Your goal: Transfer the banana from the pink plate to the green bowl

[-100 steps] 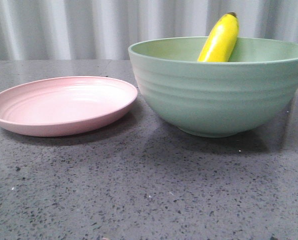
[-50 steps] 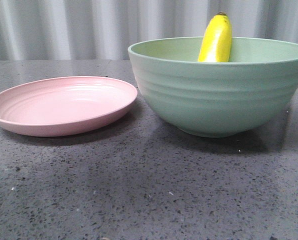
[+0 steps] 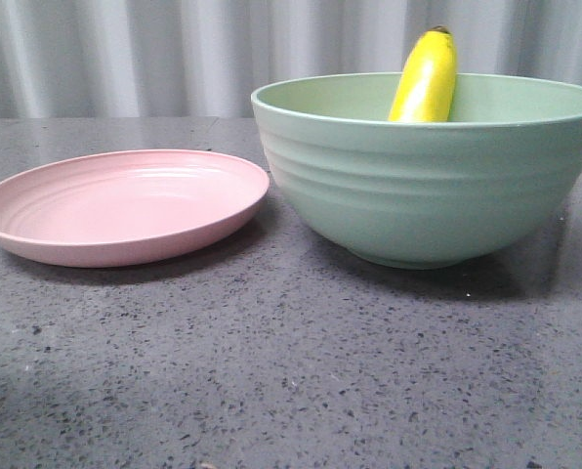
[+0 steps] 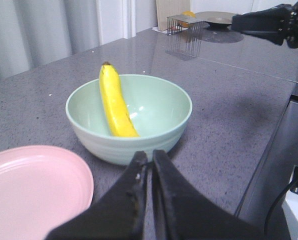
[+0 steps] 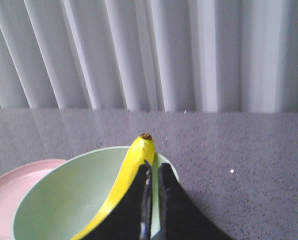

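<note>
Banana [image 4: 115,104] lies inside the green bowl [image 4: 154,137], lower end down in the basin, dark tip leaning on the rim and standing above it. Front view: only the upper part shows over the near wall, tilted slightly, tip up.

Left claw [image 4: 150,159]: fingers pressed nearly together, a thin slit between them, nothing gripped. It hangs over bare surface [image 4: 224,125] just short of the bowl's outer wall, apart from it. Pink plate [image 4: 34,190] sits beside the bowl, to one side of this claw, with nothing on it.

Right claw [image 5: 152,169]: fingers likewise drawn almost shut, narrow gap, nothing between them. Its tips overlap the banana [image 5: 131,170] in the wrist view just below the dark tip; cannot tell whether they touch the fruit or sit above it. Bowl [image 5: 59,200] lies under and beyond this claw, plate [image 5: 9,185] showing past the bowl's rim.

Front view: bowl [image 3: 428,186] toward the right edge of the surface [image 3: 271,371], plate [image 3: 125,205] toward the left edge, rims close but not touching. Neither arm appears in this view. Banana [image 3: 426,80] rises from the bowl's far half. Pleated grey curtain [image 3: 174,54] runs behind the far edge.

Wire rack [image 4: 184,22] and a round dish [image 4: 216,19] stand on the surface well apart from the bowl.
</note>
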`<action>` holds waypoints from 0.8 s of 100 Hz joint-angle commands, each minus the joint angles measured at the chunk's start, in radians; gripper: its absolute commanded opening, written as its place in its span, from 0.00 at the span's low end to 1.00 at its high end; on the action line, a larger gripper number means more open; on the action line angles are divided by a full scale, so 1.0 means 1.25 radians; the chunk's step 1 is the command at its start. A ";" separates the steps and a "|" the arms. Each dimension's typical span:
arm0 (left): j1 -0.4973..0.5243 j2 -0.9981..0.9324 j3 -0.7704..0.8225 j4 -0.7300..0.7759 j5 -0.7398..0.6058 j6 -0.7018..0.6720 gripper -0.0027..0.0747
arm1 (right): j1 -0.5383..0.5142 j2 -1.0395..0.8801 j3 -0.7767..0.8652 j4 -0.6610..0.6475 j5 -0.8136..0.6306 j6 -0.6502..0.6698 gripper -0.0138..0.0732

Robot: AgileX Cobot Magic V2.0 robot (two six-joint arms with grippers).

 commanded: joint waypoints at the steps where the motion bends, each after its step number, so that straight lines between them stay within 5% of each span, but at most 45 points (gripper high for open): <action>1: -0.007 -0.063 0.041 -0.016 -0.082 0.002 0.01 | -0.005 -0.051 0.024 -0.008 -0.083 -0.008 0.08; 25: -0.007 -0.189 0.160 -0.016 -0.100 0.002 0.01 | -0.005 -0.124 0.081 -0.008 -0.076 -0.008 0.08; 80: -0.007 -0.195 0.261 -0.016 -0.104 0.002 0.01 | -0.005 -0.124 0.082 -0.008 -0.072 -0.008 0.08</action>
